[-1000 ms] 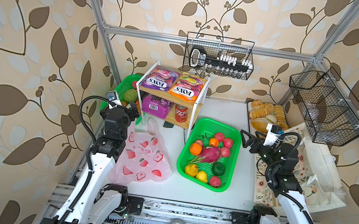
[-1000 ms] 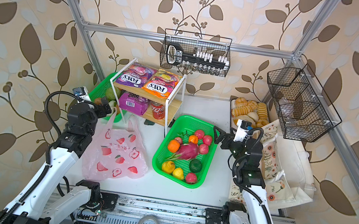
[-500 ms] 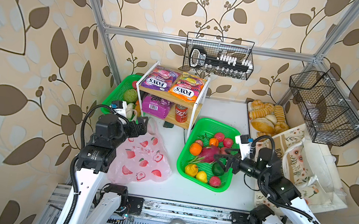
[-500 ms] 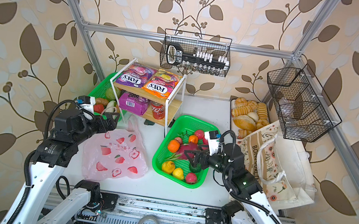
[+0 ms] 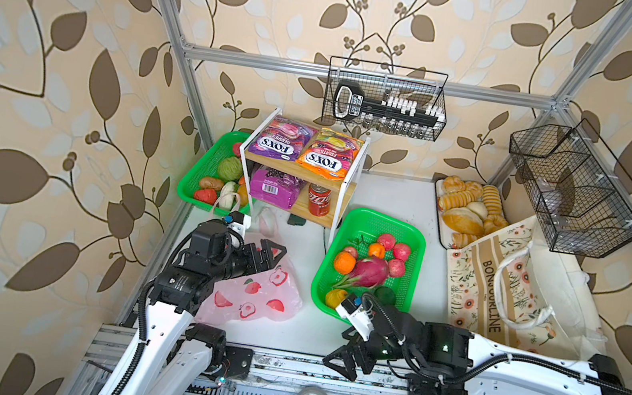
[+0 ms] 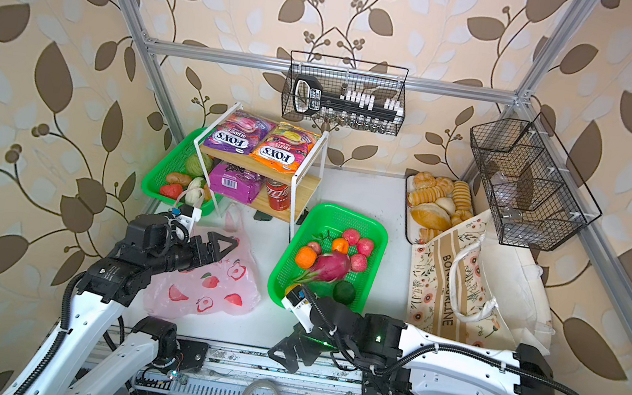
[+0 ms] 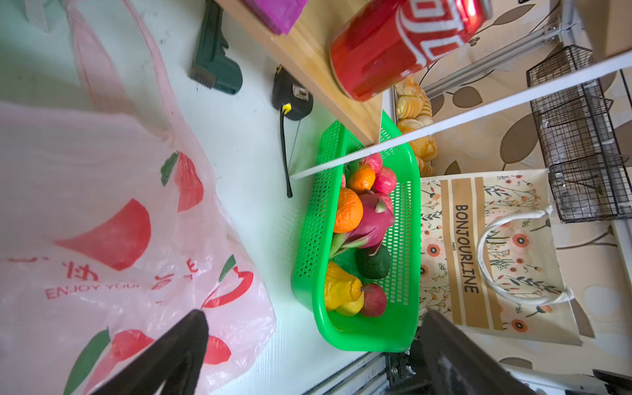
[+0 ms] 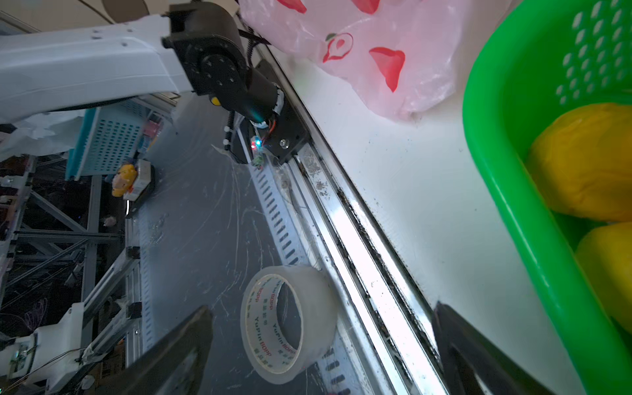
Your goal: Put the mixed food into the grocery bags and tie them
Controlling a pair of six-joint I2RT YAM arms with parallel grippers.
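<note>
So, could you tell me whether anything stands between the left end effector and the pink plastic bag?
Nothing visible does. The open left end effector hangs right over the pink plastic bag lying on the table; the shelf rack and green fruit basket stand beside it, not between.

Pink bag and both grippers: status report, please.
Left gripper open, empty, over the pink bag. Right gripper open, empty, low at front edge of table. Bag lies flat; fruit sits in green basket. Nothing else in the way.
</note>
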